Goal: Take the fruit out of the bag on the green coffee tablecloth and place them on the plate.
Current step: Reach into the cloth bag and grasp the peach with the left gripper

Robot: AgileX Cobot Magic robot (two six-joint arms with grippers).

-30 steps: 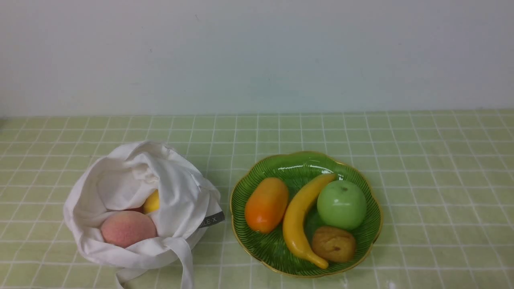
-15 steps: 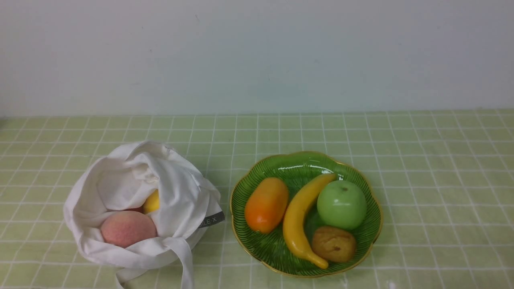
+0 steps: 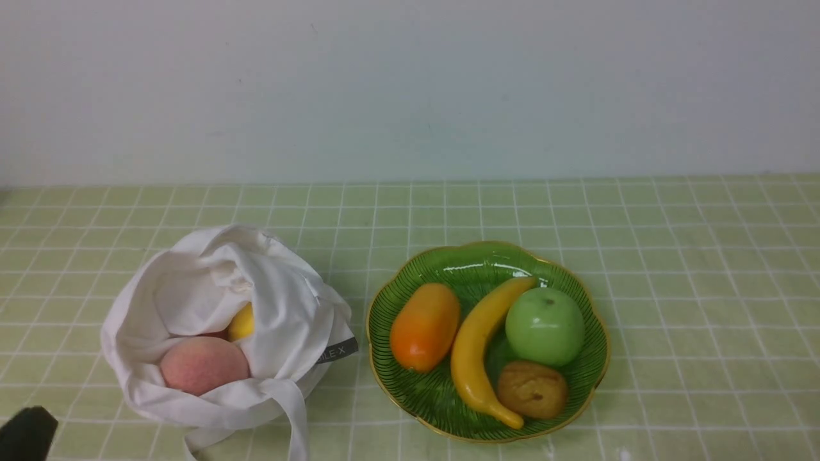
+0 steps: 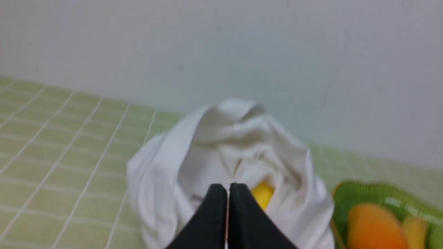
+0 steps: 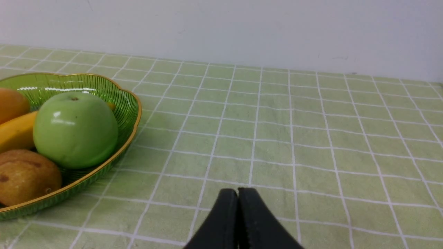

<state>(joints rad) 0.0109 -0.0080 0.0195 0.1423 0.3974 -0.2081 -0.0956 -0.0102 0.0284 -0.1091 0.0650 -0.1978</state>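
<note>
The white bag sits open on the green coffee tablecloth, left of the plate. Inside the bag lie a pink peach, a yellow fruit and a sliver of a red one. My left gripper shows as a black tip at the lower left corner, apart from the bag. In the left wrist view the left gripper is shut and empty, pointing at the bag and the yellow fruit. My right gripper is shut over bare cloth, right of the plate.
The plate holds an orange mango, a banana, a green apple and a brown fruit. The bag's strap trails toward the front edge. A pale wall stands behind the table.
My left gripper's black tip has come into the front view at the lower left corner. The bag, the fruit and the plate have not moved.
</note>
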